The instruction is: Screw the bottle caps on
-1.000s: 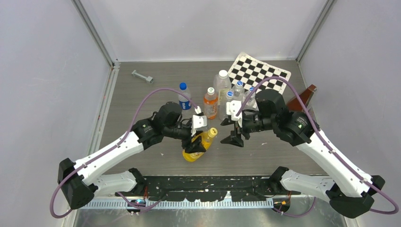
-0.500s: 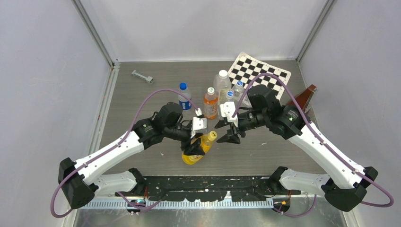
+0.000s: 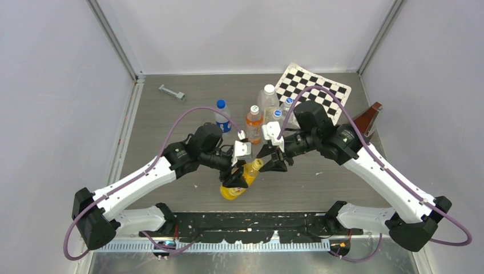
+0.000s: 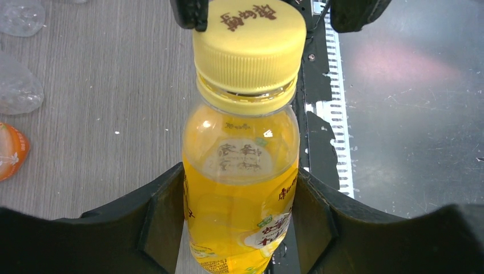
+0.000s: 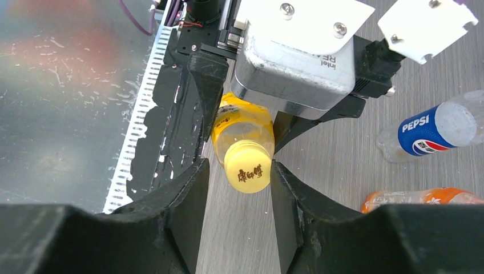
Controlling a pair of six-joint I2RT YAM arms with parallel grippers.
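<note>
My left gripper [image 3: 237, 174] is shut on the yellow-orange juice bottle [image 4: 240, 142], its jaws pressed to both sides of the labelled body. It holds the bottle tilted above the table. The yellow cap [image 5: 246, 169] sits on the bottle's neck. My right gripper [image 5: 238, 166] straddles this cap. Its right finger is at the cap's edge and a narrow gap shows on the left side. The Pepsi bottle [image 3: 222, 117] stands behind my left arm with the blue cap [image 3: 220, 104] on top.
An orange-drink bottle [image 3: 254, 125], a tall clear bottle [image 3: 269, 100] and small clear bottles [image 3: 287, 108] cluster just behind both grippers. A checkerboard [image 3: 313, 87] lies at the back right, a metal piece [image 3: 172, 92] at the back left.
My right arm has moved left to the juice bottle's cap, and its jaws have narrowed around it. The left gripper and bottle have stayed put.
</note>
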